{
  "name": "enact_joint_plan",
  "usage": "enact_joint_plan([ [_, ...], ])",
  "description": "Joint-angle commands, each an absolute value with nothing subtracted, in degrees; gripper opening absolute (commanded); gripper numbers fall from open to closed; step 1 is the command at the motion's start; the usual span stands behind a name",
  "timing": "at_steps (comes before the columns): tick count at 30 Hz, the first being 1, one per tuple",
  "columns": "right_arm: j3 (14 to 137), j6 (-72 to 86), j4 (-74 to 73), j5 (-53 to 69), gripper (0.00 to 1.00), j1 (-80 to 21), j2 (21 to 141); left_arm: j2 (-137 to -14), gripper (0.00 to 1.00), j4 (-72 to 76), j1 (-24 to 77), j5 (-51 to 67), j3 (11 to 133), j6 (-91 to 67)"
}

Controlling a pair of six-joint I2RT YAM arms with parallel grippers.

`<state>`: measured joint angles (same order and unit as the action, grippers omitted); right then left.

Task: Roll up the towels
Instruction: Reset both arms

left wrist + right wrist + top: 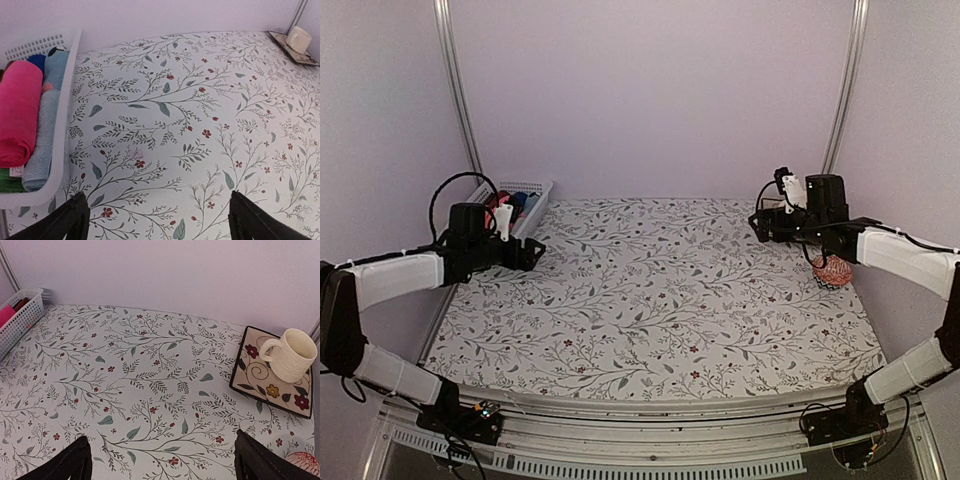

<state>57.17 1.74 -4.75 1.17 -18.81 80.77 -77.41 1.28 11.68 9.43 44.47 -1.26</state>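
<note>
The towels are in view; no loose cloth lies on the floral tablecloth [660,300]. My left gripper [534,252] hovers over the table's left side beside a white basket [525,190]. In the left wrist view the left gripper [157,217] is open, and only patterned cloth shows between its black fingertips [75,217]. My right gripper [761,226] hangs over the far right of the table. Seen from its own wrist, the right gripper [160,457] also stands open and holds nothing.
The basket [64,125] holds rolled cloths: a pink-red roll [17,112], a light blue roll [47,125] and a green one. A cream mug [292,355] stands on a square patterned plate [250,372] at the far right. A red-orange bowl stands near it.
</note>
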Motion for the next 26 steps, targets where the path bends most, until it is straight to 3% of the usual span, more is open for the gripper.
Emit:
enact_joint_plan([
  [1, 48.27, 0.18, 5.27, -4.35, 0.99, -18.12, 71.31, -72.67, 0.97, 11.40, 14.73, 6.78, 37.88, 1.10],
  [12, 35.14, -1.78, 12.98, -8.13, 0.99, -18.15, 57.10, -64.95, 0.97, 21.87, 16.95, 7.02, 27.65, 2.12],
  [26, 33.45, -2.79, 12.70, -10.37, 0.99, -18.11, 54.36, -65.36, 0.97, 22.50, 17.07, 8.14, 27.79, 2.36],
])
